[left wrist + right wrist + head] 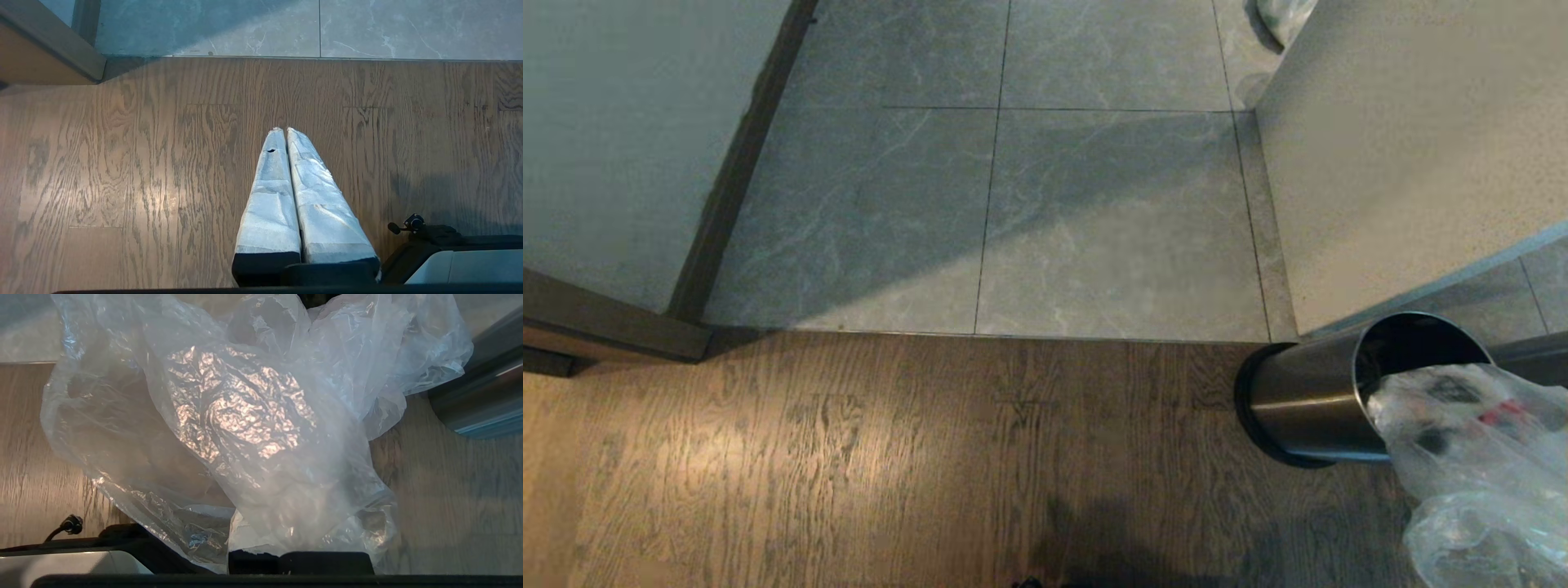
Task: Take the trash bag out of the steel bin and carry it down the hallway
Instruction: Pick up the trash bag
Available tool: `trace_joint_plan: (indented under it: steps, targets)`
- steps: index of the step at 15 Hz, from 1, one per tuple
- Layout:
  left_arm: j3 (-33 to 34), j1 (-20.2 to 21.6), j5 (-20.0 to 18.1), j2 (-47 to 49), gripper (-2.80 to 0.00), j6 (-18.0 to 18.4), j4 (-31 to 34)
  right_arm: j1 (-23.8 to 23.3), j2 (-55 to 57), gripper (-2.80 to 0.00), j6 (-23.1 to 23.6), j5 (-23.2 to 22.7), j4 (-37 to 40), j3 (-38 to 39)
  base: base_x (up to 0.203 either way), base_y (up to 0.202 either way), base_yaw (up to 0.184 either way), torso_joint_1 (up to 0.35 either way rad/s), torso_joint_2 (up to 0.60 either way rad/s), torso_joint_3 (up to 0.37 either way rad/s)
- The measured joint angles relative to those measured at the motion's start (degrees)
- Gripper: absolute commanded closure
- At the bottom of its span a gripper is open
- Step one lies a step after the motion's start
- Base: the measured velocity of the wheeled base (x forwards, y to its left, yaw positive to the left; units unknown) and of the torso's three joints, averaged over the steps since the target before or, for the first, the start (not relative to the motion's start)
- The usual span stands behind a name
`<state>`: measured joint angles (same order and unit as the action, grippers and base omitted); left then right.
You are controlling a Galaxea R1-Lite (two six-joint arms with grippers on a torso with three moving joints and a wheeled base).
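Trash bag (1478,457) hangs at about four o'clock in the head view, a thin clear sack with dark, white and red scraps showing through it, its upper end lying across the mouth of the steel bin (1307,400) while its bulk trails toward five o'clock and off the picture's edge. That placement reads as a bag drawn most of the way clear: the bin's dark interior is open above the plastic, so little if anything seems left inside. In the right wrist view the bag (245,428) fills nearly everything ahead of the right tool, whose fingers are buried under the crinkled film and cannot be seen; they are clamped down tight, and since the plastic bunches right at the tool's base, I judge that it is gripping the gathered film so the load can swing free of the rim. The left tool (286,130) is parked over the wood-plank floor (122,163), its two padded fingers pressed together and holding nothing, kept out of the way because one arm suffices for so light a load. Beyond the wood, from ten to one o'clock, the hallway (1094,204) of grey marbled tiles runs between pale walls, the way the bag must go.
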<state>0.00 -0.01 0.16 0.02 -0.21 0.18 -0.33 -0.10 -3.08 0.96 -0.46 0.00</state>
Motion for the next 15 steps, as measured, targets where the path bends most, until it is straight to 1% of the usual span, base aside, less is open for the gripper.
trace_joint_plan:
  steps: [15]
  targets:
    - [0.00, 0.01, -0.02, 0.00, 0.00, 0.26, 0.01, -0.11, -0.05, 0.00, -0.07, -0.01, -0.05, 0.00, 0.000, 0.000, 0.000, 0.000, 0.00, 0.000]
